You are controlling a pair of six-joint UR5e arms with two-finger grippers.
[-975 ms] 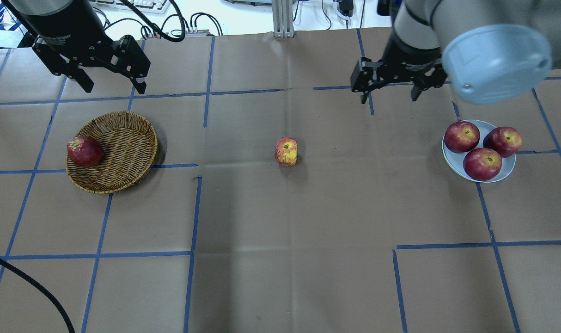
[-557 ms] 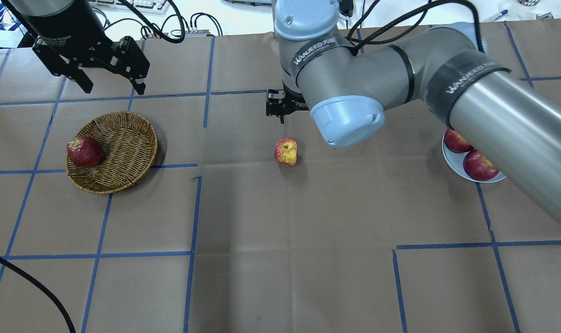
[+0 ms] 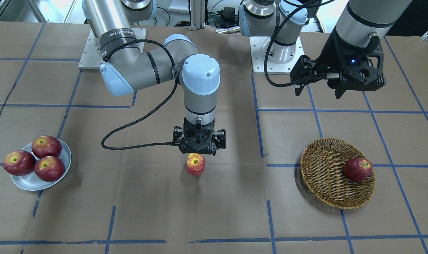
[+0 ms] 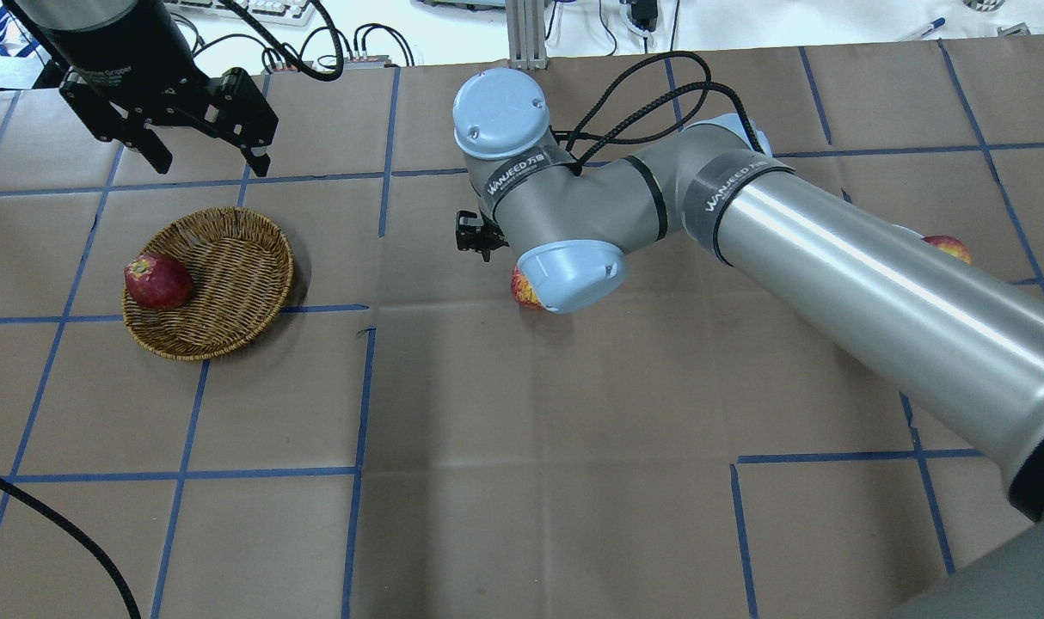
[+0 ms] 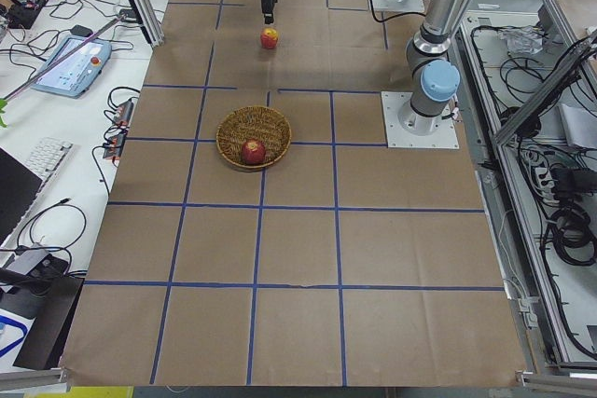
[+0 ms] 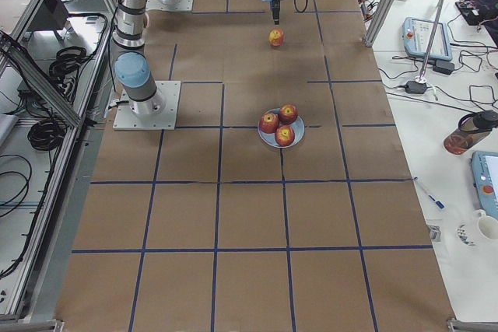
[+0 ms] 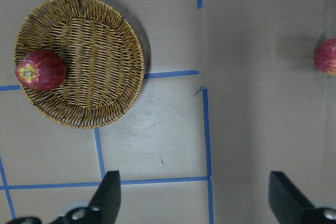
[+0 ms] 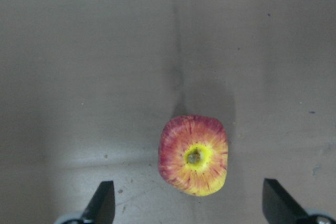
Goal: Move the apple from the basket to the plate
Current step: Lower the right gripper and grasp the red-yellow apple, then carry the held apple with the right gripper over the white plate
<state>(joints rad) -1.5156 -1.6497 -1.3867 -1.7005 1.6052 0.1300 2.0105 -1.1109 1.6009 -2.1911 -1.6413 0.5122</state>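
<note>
Presently, the apple (image 3: 195,164) is seen lying alone on the bare brown surface (image 3: 214,215), about midway between its two ends and well apart from every edge, with its yellow stem dimple turned upward. It is found outside both the basket and the plate. The right end effector (image 3: 199,151) is held directly above it, pointed straight down, with its fingers (image 8: 104,200) spread wide and released. In the right wrist view the apple is framed between the two fingertips, and no contact with it is shown. The basket (image 3: 319,190) is placed toward the end of the surface on the robot's left, and one dark red apple (image 3: 357,169) is rested against its inner wall on the side nearest that end. The left end effector (image 4: 212,165) is held high and apart from the basket, its fingers likewise parted with nothing between them. The plate (image 3: 27,184) is set toward the opposite end, on the robot's right, and three dark red apples (image 3: 49,168) are crowded together on it.
</note>
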